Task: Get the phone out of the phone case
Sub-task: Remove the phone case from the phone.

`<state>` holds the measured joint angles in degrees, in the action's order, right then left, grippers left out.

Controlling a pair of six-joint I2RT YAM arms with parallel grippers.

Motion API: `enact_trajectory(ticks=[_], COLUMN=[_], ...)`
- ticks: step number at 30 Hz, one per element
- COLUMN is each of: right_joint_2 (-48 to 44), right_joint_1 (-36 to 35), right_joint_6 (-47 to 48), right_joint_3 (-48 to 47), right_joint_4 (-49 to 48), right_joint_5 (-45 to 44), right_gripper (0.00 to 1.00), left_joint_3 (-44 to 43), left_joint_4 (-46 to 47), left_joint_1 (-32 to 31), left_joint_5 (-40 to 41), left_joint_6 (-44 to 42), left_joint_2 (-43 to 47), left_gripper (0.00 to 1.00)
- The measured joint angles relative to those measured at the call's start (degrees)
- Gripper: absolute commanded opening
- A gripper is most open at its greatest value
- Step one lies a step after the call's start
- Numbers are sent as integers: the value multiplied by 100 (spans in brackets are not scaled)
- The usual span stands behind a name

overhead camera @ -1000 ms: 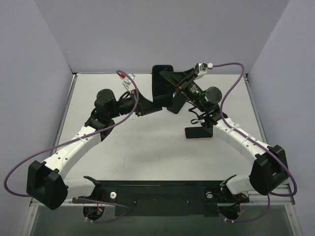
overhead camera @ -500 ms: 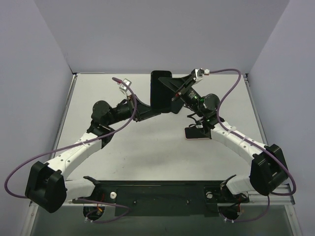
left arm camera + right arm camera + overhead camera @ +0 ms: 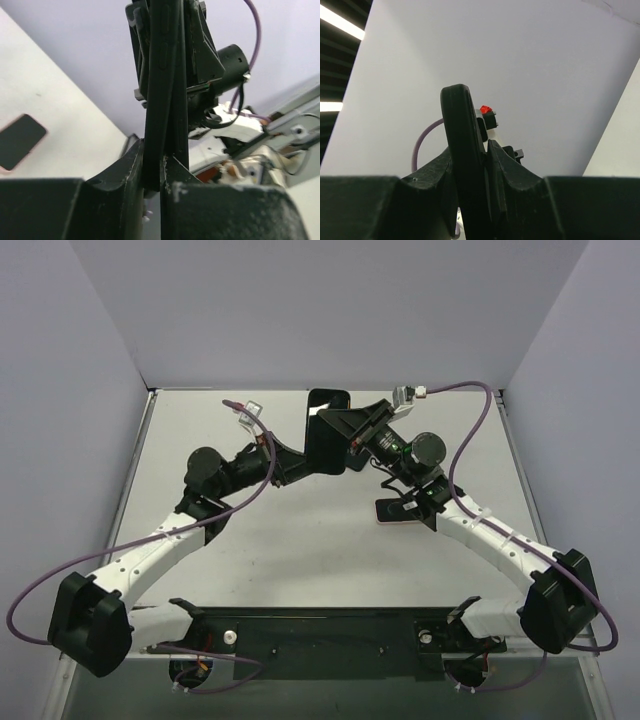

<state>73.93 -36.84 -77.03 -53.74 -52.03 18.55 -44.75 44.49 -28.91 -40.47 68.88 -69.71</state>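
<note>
The left gripper [image 3: 304,463] and right gripper [image 3: 346,430] both clamp the black phone case [image 3: 318,445]. It is held aloft near the middle of the far edge, long axis upright. A pink-edged phone [image 3: 403,511] lies flat right of the tabletop's centre.

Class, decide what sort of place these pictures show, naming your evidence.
Probably a robotics lab test cell: a white table boxed in by plain wall panels, the left arm and right arm bolted at its near edge, trailing purple cables.
</note>
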Motion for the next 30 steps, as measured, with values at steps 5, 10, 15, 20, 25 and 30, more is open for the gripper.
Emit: enact_trajectory(ticks=[5, 10, 15, 20, 25, 30], right_joint_2=[146, 433, 566, 848, 920, 796], right_joint_1=[7, 4, -7, -103, -96, 98], right_joint_6=[-588, -1464, -1788, -2350, -2448, -2284], right_joint_3=[70, 83, 116, 175, 175, 177], right_joint_4=[-538, -1408, -1425, -1436, -1419, -1486], right_joint_5=[-125, -129, -393, -793, -841, -367], right_gripper=[0, 0, 0, 0, 0, 0], left_joint_3=[-437, -525, -415, -254, -306, -560], left_joint_4=[-1768, -2288, -2214, -2048, -2153, -2439], left_joint_1=[-439, -1062, -1434, -1543, -1515, -1281], left_joint_5=[1086, 2804, 3960, 4607, 4599, 3703], left_joint_6=[-1480, -2597, -3528, -3858, -3810, -3305], left_joint_2=[553, 1005, 1029, 1021, 979, 907], left_gripper=[0, 0, 0, 0, 9, 42])
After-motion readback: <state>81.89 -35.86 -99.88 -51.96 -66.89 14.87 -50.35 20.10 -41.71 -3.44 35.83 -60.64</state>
